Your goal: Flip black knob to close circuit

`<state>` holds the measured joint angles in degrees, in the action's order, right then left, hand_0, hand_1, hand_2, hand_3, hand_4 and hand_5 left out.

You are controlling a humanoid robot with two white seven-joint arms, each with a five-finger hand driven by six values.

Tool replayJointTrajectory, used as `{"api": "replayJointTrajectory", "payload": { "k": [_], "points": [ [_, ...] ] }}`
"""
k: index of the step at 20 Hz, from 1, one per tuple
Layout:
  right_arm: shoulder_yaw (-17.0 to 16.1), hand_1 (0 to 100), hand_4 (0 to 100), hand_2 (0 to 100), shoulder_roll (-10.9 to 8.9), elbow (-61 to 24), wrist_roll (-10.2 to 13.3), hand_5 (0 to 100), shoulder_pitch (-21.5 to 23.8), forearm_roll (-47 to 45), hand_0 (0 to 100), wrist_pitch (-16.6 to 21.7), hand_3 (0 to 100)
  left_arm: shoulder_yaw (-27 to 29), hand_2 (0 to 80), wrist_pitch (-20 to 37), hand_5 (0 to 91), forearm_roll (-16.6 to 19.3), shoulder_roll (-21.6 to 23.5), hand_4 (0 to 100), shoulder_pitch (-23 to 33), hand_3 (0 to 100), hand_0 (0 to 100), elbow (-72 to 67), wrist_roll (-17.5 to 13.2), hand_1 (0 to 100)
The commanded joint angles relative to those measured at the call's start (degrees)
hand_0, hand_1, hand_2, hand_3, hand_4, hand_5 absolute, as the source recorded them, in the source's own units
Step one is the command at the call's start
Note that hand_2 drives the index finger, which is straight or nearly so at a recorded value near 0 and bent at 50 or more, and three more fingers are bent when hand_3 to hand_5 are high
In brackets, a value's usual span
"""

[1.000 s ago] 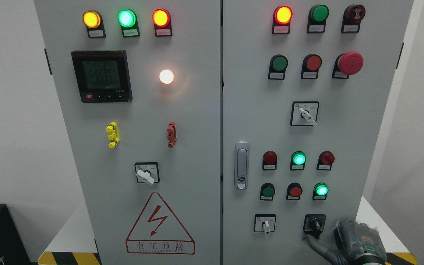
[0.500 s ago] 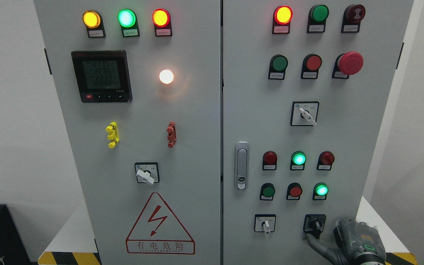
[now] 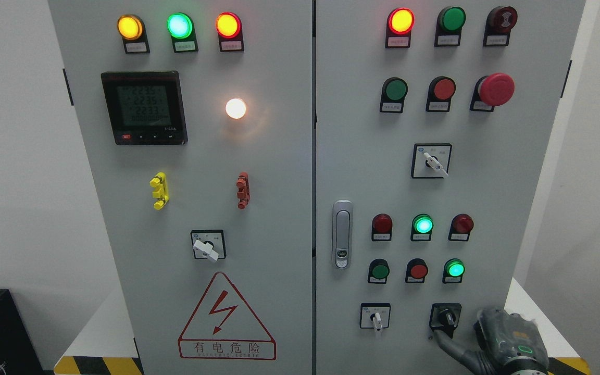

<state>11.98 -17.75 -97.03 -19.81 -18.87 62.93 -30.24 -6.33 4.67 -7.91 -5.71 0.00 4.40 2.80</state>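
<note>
I am reaching my right hand [image 3: 508, 338] up from the lower right corner of the cabinet door [image 3: 529, 208], toward the black knob [image 3: 446, 316] that sits low on that door, right of a white-handled selector [image 3: 376, 317]. One of my fingers [image 3: 443, 341] is stretching out just beneath the knob, apparently not gripping it; the others I cannot tell. I judge this the approach step: next I need to close on the knob's grip and twist.

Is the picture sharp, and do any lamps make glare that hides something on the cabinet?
Head view: mostly sharp and evenly lit; the white lamp is blown out and throws a warm glow on the door around it; the meter display digits look faint; small label print is too small to read; the right hand is cut by the bottom edge beside the black knob.
</note>
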Motion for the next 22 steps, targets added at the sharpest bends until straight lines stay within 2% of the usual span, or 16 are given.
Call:
{"api": "replayJointTrajectory", "payload": {
  "k": [1,22],
  "points": [
    [-0.29,5,90,90,-0.26,0.27,0.04,90,0.06,0.09,0,-0.08,100,0.00,0.0,-0.01,0.0,0.00,0.00,0,1.23,0,12,-0.01,0.02,56],
    [-2.05,6,90,90,-0.35,0.00,0.04,91,0.15,-0.09,0,-0.26,100,0.00,0.0,-0.01,0.0,0.00,0.00,0,1.23,0,12,-0.01,0.02,56]
  ]
}}
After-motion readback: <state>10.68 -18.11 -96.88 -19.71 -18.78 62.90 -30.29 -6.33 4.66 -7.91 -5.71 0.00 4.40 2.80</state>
